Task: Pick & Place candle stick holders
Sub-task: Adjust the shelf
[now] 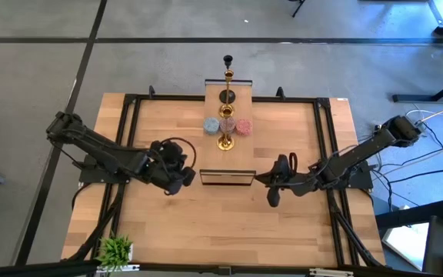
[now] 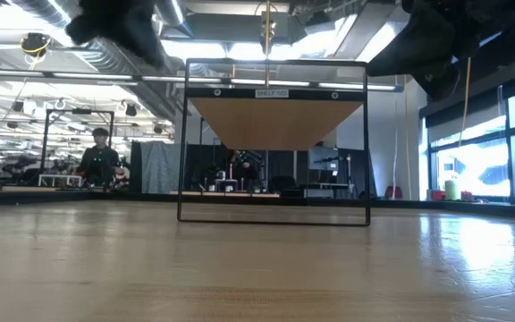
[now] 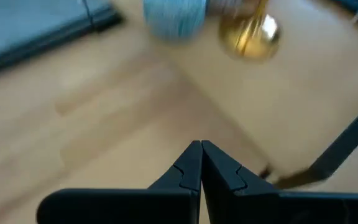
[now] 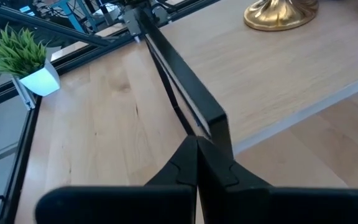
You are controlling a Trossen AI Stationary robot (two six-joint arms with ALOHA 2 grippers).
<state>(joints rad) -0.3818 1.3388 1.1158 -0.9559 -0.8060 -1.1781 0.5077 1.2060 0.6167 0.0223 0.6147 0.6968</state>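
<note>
The candle stick holders stand in a row along a light wooden plank [image 1: 228, 115]. A gold holder [image 1: 225, 141] rests on its round base at the near end, with a blue cup [image 1: 211, 125] and a pink cup [image 1: 244, 125] behind it. Farther back are another gold stem [image 1: 228, 75] and a black holder [image 1: 227, 96]. My left gripper [image 1: 191, 176] is shut at the plank's near left corner, above the table. In its wrist view the shut fingertips [image 3: 201, 149] point toward the blue cup [image 3: 174, 15] and gold base [image 3: 249, 34]. My right gripper [image 1: 260, 180] is shut at the near right corner, with the gold base [image 4: 281, 12] ahead.
A black metal frame [image 2: 274, 219] carries the plank above the table; its near bar [image 1: 226, 178] lies between my two grippers. A small green potted plant [image 1: 116, 251] stands at the near left corner. Black rails [image 1: 129, 146] run along the table's sides. A person [image 2: 99, 161] sits far behind.
</note>
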